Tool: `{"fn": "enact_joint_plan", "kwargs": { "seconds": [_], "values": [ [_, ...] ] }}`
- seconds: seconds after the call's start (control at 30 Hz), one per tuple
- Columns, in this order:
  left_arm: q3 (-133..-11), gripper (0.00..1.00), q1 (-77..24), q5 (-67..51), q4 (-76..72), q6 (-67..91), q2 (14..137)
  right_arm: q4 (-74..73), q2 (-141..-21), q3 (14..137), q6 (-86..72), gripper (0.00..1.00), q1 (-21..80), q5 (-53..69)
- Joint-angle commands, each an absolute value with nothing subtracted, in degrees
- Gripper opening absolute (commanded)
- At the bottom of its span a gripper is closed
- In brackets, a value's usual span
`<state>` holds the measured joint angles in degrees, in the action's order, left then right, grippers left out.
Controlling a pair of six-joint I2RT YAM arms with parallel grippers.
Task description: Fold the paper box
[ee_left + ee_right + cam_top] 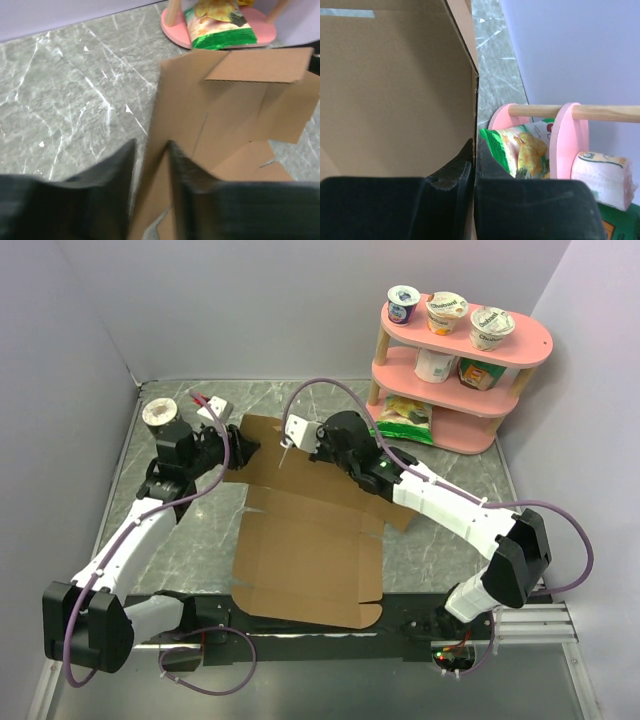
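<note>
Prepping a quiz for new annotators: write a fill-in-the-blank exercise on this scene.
1. The right claw is ____ on an edge of the paper box.
2. The paper box is plain ____ cardboard.
3. The green snack bag lies on the pink shelf's ____ tier.
4. The top tier holds ____ yogurt cups.
Missing words: shut; brown; bottom; three.

Grey marble-veined bench (200, 550) enclosed by plain pale lilac walls (250, 300); pink three-tier shelf with wooden posts (532, 342) stands in the far right corner.
</note>
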<state>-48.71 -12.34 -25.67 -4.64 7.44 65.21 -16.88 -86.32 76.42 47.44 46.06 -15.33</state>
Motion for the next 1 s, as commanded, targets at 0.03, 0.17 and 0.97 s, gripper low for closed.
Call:
{"fn": "enact_joint_plan", "kwargs": {
  "seconds": [0.03,0.17,0.97],
  "values": [
    [-45.4,0.20,-13.1,-28.4,-11.5,8.1,63.0,-10.4,-83.3,73.5,43.2,0.03,46.9,-16.9],
    [-43.0,0.08,-15.5,-27.3,-12.5,4.9,60.8,-9.5,-80.3,70.8,37.2,0.30,46.9,-15.2],
    [-32.3,0.01,-32.5,-2.4,-18.0,-2.1,53.1,-15.3,-48.1,49.0,-30.6,0.91,51.6,-11.5]
  ]
}}
